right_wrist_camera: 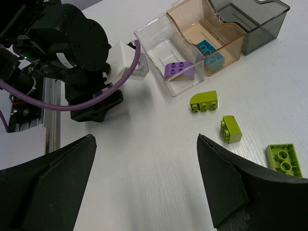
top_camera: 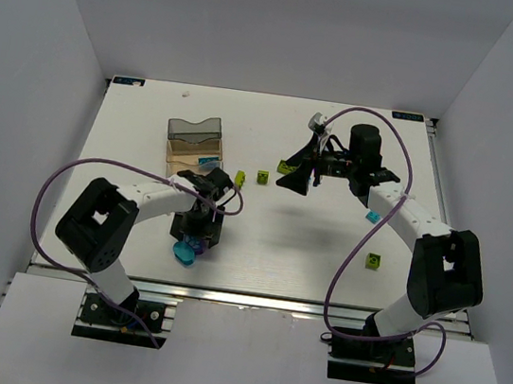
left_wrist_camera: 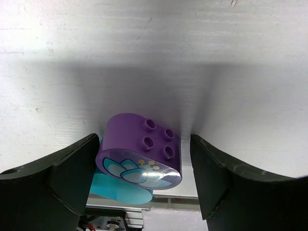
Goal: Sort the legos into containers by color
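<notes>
My left gripper (top_camera: 195, 233) is low over the table near its front edge, open. In the left wrist view its fingers (left_wrist_camera: 72, 173) stand on either side of a purple brick (left_wrist_camera: 142, 149) with a flower print, with a gap on the right side. A cyan brick (left_wrist_camera: 120, 190) lies against it. My right gripper (right_wrist_camera: 147, 139) is open and empty above bare table. The three joined containers (right_wrist_camera: 159, 36) hold a purple brick (right_wrist_camera: 179, 70) in the clear one and a cyan brick (right_wrist_camera: 209, 50) in the tan one. The grey one (right_wrist_camera: 255, 19) looks empty.
Three lime bricks (right_wrist_camera: 203, 101) (right_wrist_camera: 230, 129) (right_wrist_camera: 285, 160) lie loose near the containers. In the top view another lime brick (top_camera: 374, 261) and a cyan brick (top_camera: 370, 218) lie by the right arm. The left arm (right_wrist_camera: 72, 43) stands close to the clear bin.
</notes>
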Action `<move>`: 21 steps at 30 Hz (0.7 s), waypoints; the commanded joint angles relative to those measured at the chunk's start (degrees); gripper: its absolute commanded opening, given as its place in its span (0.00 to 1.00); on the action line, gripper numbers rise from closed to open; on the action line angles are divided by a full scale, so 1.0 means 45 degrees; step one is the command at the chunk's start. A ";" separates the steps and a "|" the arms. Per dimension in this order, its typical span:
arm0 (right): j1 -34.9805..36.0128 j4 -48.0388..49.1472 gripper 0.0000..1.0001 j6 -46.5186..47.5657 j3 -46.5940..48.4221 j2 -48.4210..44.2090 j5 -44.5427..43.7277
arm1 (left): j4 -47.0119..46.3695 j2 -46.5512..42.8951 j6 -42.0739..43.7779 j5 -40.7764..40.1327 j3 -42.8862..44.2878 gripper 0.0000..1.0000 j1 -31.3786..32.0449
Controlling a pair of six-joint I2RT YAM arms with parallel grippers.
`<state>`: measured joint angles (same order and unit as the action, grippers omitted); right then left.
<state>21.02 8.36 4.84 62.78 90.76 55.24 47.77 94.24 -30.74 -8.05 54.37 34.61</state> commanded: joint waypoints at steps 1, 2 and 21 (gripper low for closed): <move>-0.0041 0.0447 0.90 -0.0080 -0.0046 -0.0501 0.0146 | 0.0263 -0.0179 -0.0024 -0.0241 -0.0441 0.85 0.0043; -0.0041 0.0447 0.89 -0.0118 -0.0046 -0.0501 0.0146 | 0.0264 -0.0276 -0.0043 -0.0222 -0.0480 0.85 0.0024; -0.0041 0.0486 0.89 -0.0197 0.0033 -0.0481 0.0165 | -0.0107 -0.0180 -0.0434 -0.0534 -0.0520 0.81 0.0043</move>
<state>21.02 8.80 4.19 62.78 90.76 55.27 48.84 92.14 -32.40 -7.09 51.88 34.61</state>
